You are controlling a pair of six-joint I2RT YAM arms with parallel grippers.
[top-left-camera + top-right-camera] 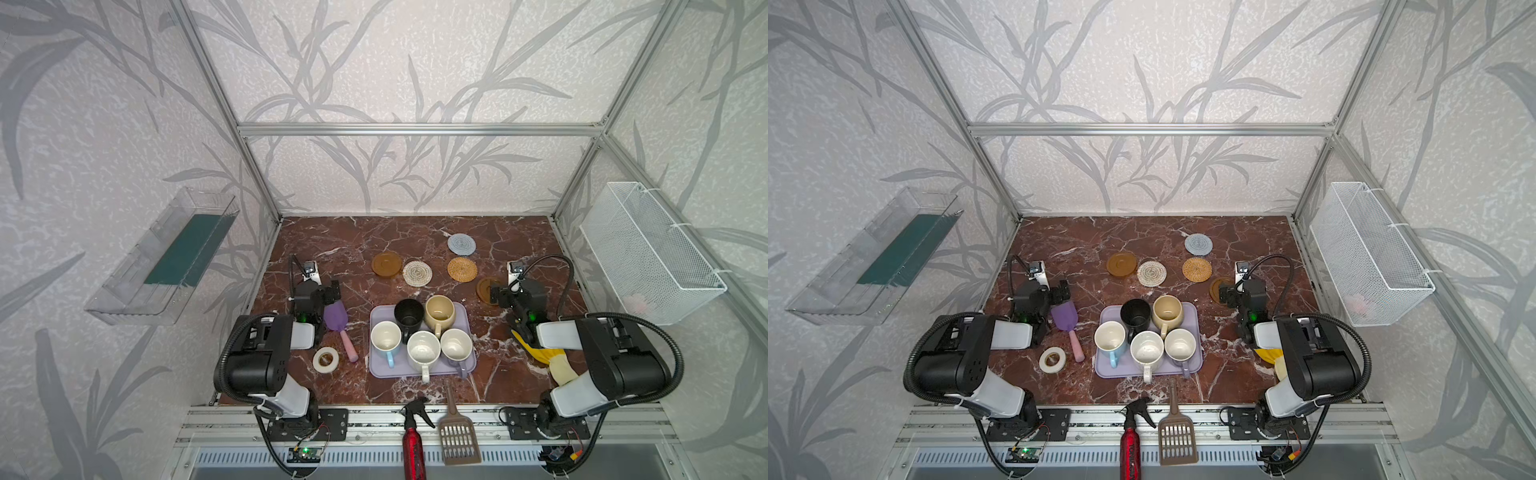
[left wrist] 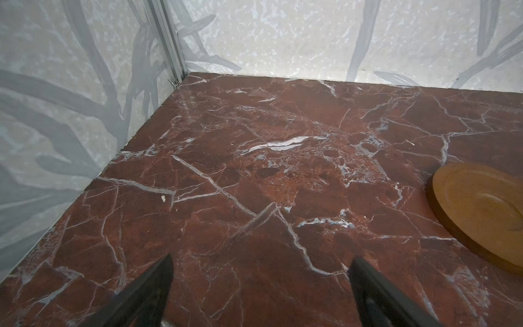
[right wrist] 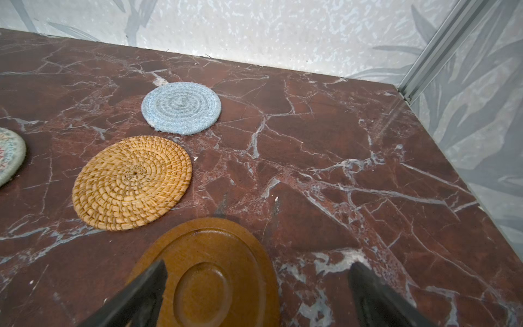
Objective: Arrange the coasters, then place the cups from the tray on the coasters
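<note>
holding left gripper (image 2: 260, 263) spread wide, empty, over bare marble tabletop (image 2: 254, 170) at 10 o'clock of tray (image 1: 378, 370). holding right gripper (image 3: 259, 267) spread wide too, gripping nothing, over edge of brown wooden coaster (image 3: 215, 271) at 2 o'clock. sitting in tray: five cups (image 1: 423, 349). lying at 12 o'clock: other four coasters (image 1: 417, 273).

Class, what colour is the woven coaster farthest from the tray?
Grey-blue; the coaster shows best in the right wrist view.

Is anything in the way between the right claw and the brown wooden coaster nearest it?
Nothing visible. The open right gripper hangs over one edge of the brown wooden coaster; the rattan coaster lies apart, off to one side.
</note>
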